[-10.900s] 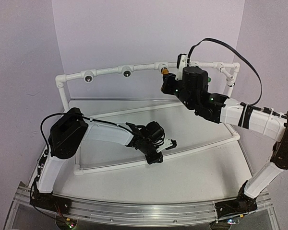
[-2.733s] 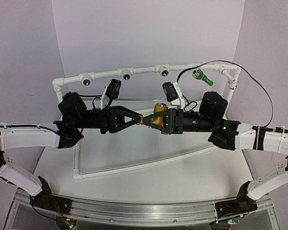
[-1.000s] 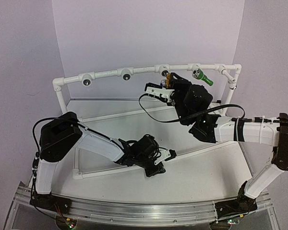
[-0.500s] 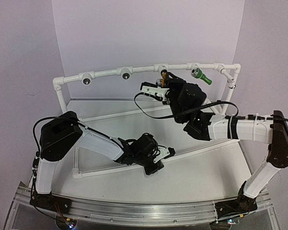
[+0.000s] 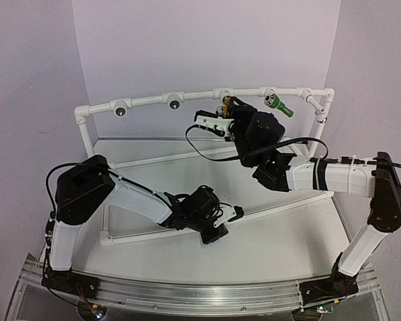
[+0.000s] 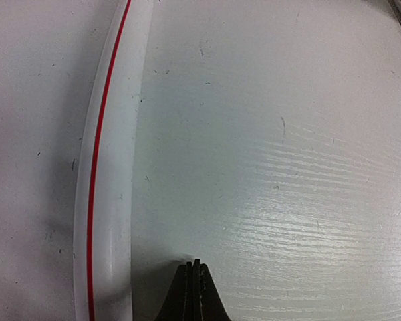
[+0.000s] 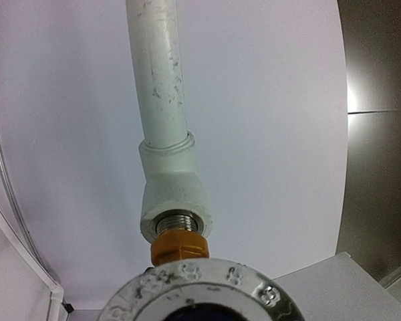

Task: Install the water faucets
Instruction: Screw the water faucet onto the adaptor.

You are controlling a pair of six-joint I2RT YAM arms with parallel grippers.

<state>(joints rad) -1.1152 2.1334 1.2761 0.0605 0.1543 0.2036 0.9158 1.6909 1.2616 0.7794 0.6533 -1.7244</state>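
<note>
The yellow-orange faucet point(image 5: 224, 104) is at the third socket of the white pipe frame point(image 5: 147, 100), with my right gripper point(image 5: 230, 111) shut on it. In the right wrist view its orange hex nut point(image 7: 179, 246) sits just below the white tee socket point(image 7: 174, 194). The threaded end point(image 7: 178, 222) is partly inside the socket, and my own fingers are hidden. The green faucet point(image 5: 279, 105) sticks out of the fourth socket. My left gripper point(image 5: 212, 235) hangs low over the table. Its fingertips point(image 6: 194, 267) are shut with nothing between them.
Two dark round sockets point(image 5: 122, 111) point(image 5: 175, 102) face forward on the frame's left part. A curved low white pipe point(image 5: 287, 204) with a red stripe point(image 6: 93, 174) lies on the table beside the left gripper. A scuffed silvery round rim point(image 7: 194, 287) fills the bottom of the right wrist view.
The right arm has carried the yellow-orange faucet up and left to the third socket. The left arm has barely moved, low over the table.
</note>
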